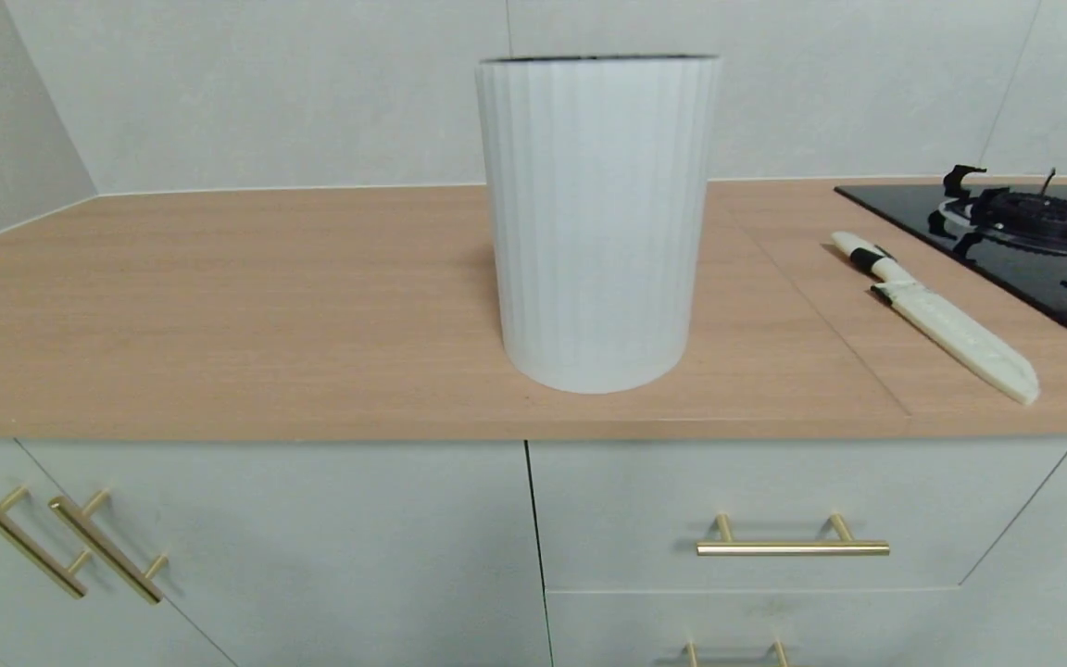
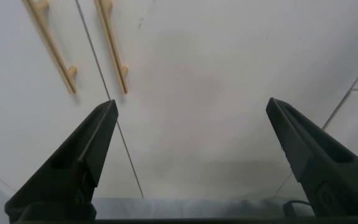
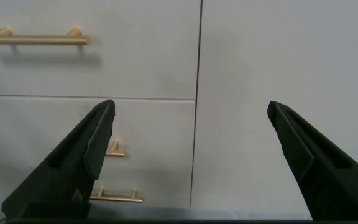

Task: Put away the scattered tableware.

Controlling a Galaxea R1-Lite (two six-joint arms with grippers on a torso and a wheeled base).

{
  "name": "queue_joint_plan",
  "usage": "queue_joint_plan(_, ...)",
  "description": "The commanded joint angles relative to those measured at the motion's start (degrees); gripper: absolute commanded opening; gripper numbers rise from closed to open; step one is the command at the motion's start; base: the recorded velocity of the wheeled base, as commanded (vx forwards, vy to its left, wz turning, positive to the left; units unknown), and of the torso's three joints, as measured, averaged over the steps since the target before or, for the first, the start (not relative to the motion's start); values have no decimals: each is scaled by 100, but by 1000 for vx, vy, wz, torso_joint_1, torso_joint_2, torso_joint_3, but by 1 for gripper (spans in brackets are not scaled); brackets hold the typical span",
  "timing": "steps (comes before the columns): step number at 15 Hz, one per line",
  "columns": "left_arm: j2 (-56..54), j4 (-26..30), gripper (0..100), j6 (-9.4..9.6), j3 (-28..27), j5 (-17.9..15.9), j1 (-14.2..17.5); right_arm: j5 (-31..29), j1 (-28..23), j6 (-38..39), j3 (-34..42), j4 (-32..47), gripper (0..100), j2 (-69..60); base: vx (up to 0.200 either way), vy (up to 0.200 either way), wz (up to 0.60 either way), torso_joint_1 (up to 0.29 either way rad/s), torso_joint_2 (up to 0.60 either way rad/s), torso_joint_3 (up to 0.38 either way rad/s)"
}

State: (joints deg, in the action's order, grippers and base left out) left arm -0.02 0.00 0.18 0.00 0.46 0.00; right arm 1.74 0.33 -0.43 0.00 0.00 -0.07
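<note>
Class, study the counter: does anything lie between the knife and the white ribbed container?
Nothing visible does. Bare wooden countertop separates the knife from the white ribbed container; the gas hob sits on the knife's other side, off that path.

Head over counter (image 1: pixel 219 306), wrists near cabinets (image 2: pixel 229 74)

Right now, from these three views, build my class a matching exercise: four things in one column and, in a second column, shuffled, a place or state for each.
Column A
1. ribbed white holder
2. knife
3. hob
4. left gripper

Column B
a. black, at the right end of the counter
b. open, facing cabinet doors
c. standing upright, mid-counter
d. lying flat between holder and hob

Pairs: 1-c, 2-d, 3-a, 4-b
</note>
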Motion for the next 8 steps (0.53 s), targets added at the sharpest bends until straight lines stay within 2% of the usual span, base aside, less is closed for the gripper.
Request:
queue_joint_plan(1,2,0,100,-1,0,6,0,1,2,-1,0,0,100,7,0,0,0,115,-544,-305)
queue_joint_plan(8,2,0,100,-1,0,-2,0,1,2,-1,0,0,100,7,0,0,0,163,-483,-295)
